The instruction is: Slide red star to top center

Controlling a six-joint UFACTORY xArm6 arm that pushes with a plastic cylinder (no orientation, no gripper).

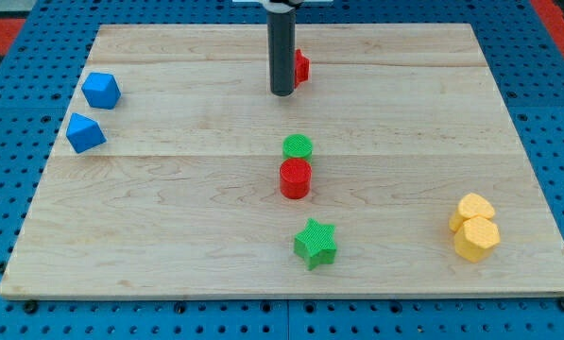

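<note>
The green star [315, 243] lies nearest the camera, close to the board's bottom edge at its middle. Above it stand the red cylinder [295, 178] and the green cylinder [298, 146], touching. 2 blue blocks [100, 91] sit near the left edge, 2 yellow blocks [474, 227] near the bottom right corner. The red star [301, 66] already sits near the top edge's centre, so the task looks nearly or fully done. My tip [282, 93], a bare rod with no jaws, stands upright just left of it, partly hiding it.

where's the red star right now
The red star block sits at the view's top centre of the wooden board, mostly hidden behind my tip, well above the green cylinder.
</note>
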